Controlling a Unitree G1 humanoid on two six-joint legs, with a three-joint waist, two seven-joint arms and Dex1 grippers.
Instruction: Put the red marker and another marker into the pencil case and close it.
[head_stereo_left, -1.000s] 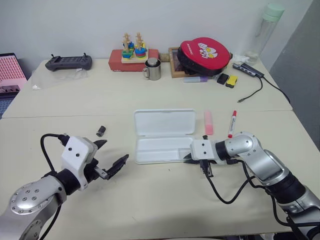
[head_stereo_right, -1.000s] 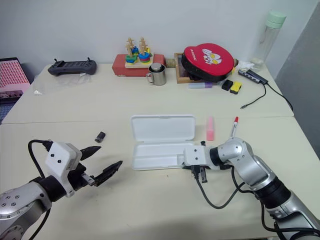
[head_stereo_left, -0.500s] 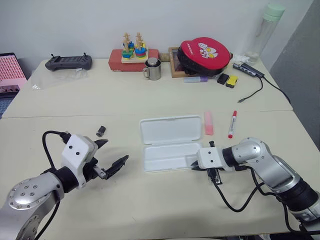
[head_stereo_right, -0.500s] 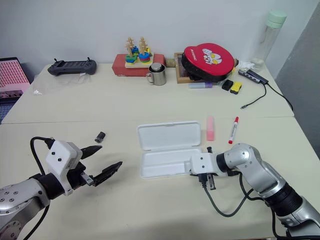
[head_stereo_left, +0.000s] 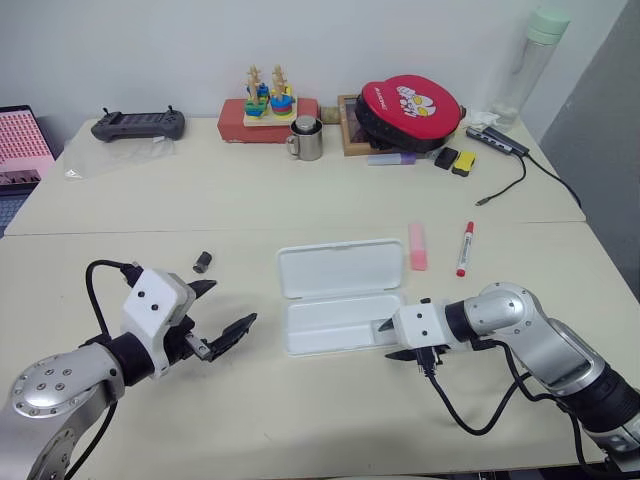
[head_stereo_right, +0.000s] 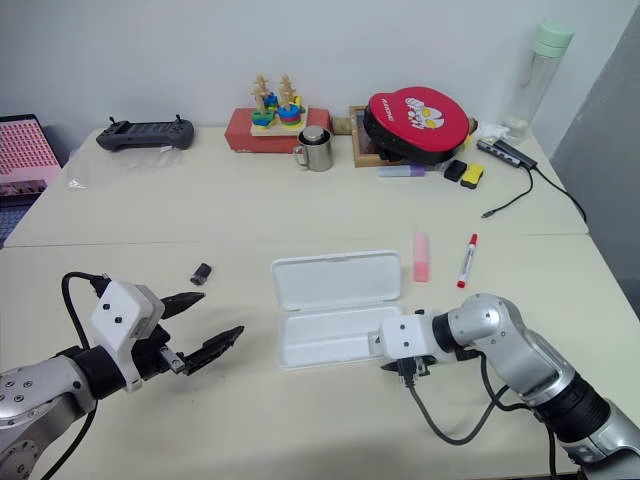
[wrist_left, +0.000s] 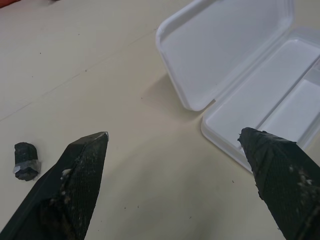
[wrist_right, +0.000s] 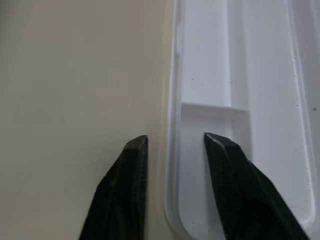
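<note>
The pencil case (head_stereo_left: 340, 296) lies open near the middle of the cream desk (head_stereo_left: 300, 200), lid folded back flat toward the far side, tray toward the robot; the tray shows a divider and nothing in it. The right tool (head_stereo_left: 385, 339) sits at the tray's right end, jaws parted a little; the right wrist view shows one finger (wrist_right: 125, 190) outside the tray's rim on the desk side and the other inside the end compartment, straddling the wall without clamping it. The pink highlighter (head_stereo_left: 417, 246) lies on the desk just beside the lid's right end, and the red marker (head_stereo_left: 464, 248) lies a little further right, roughly parallel to it, red cap toward the far side. Neither touches the case. The left tool (head_stereo_left: 222, 314) hangs over the desk well to the left of the case, jaws spread wide, holding nothing. A small dark cap-like piece (head_stereo_left: 202, 262) lies on the desk near the left tool. Along the far edge stand a metal mug (head_stereo_left: 305, 140), a wooden stacking toy (head_stereo_left: 268, 100), a red round pouch (head_stereo_left: 410, 105), a game controller (head_stereo_left: 137, 125) and a clear bottle (head_stereo_left: 528, 65).
</note>
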